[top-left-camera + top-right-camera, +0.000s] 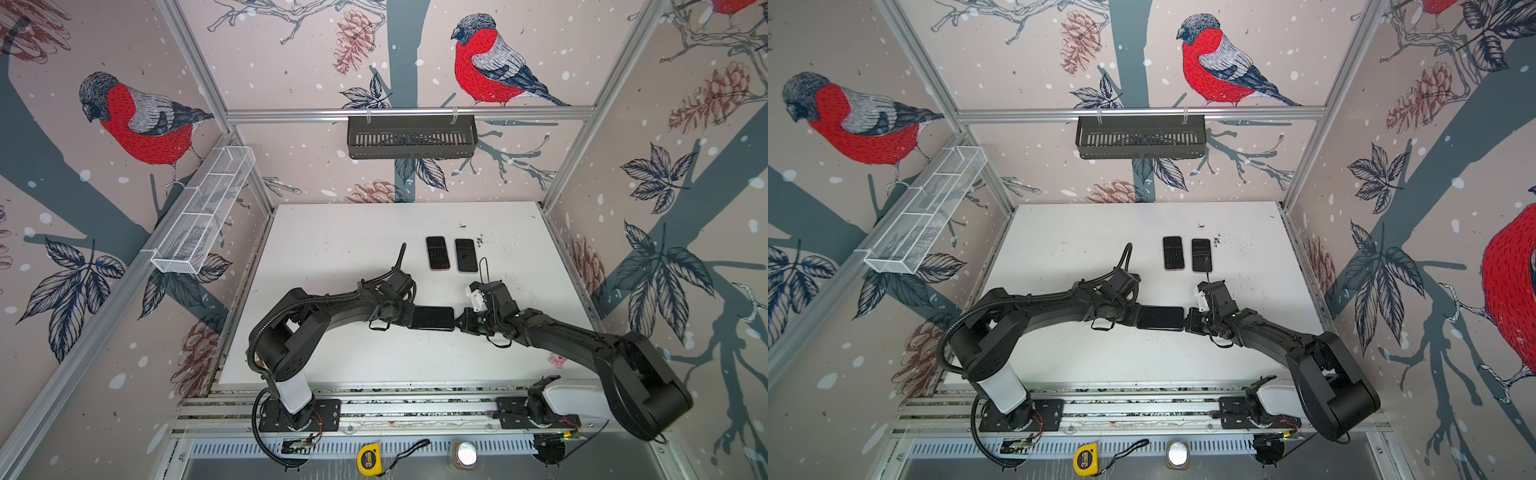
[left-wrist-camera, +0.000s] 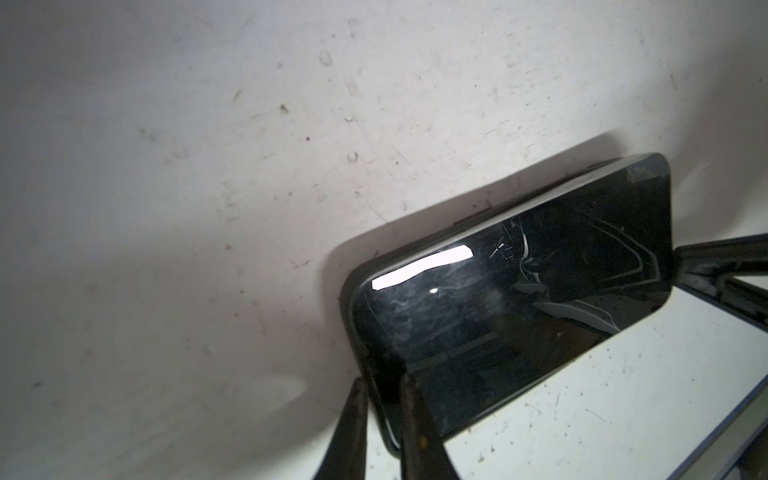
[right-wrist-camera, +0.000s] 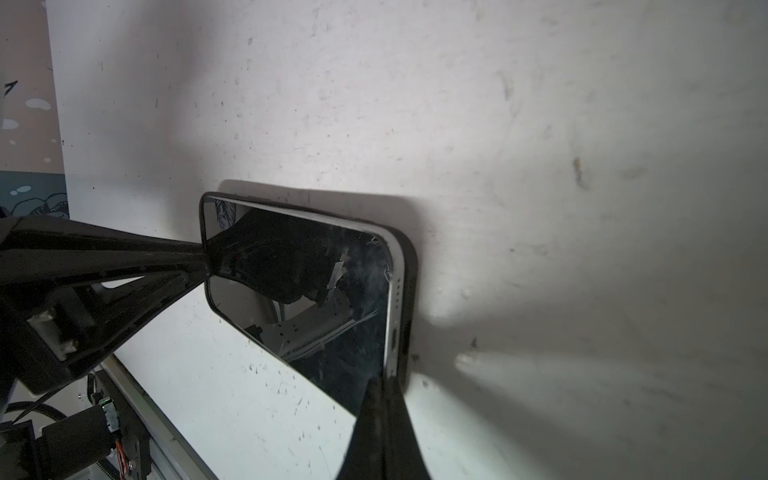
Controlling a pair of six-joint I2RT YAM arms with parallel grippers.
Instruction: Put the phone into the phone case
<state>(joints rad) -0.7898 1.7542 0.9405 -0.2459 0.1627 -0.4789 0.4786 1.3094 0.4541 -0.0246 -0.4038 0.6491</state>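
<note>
A dark-screened phone (image 1: 432, 318) (image 1: 1160, 318) lies mid-table only partly inside a black phone case (image 2: 540, 195), between my two grippers. My left gripper (image 1: 411, 318) (image 2: 382, 384) is at its left end, one finger on the screen and the other outside the case's end wall, pinching that rim. My right gripper (image 1: 456, 322) (image 3: 384, 380) is shut, its tips together with nothing between them, touching the right end. At that end the phone's (image 3: 311, 299) silver edge with its port shows above the case (image 3: 409, 291) wall.
Two other dark phones (image 1: 437, 252) (image 1: 466, 255) lie side by side behind the grippers. A black basket (image 1: 411, 137) hangs on the back wall and a white mesh basket (image 1: 203, 216) on the left wall. A yellow tape measure (image 1: 368, 459) lies below the front rail.
</note>
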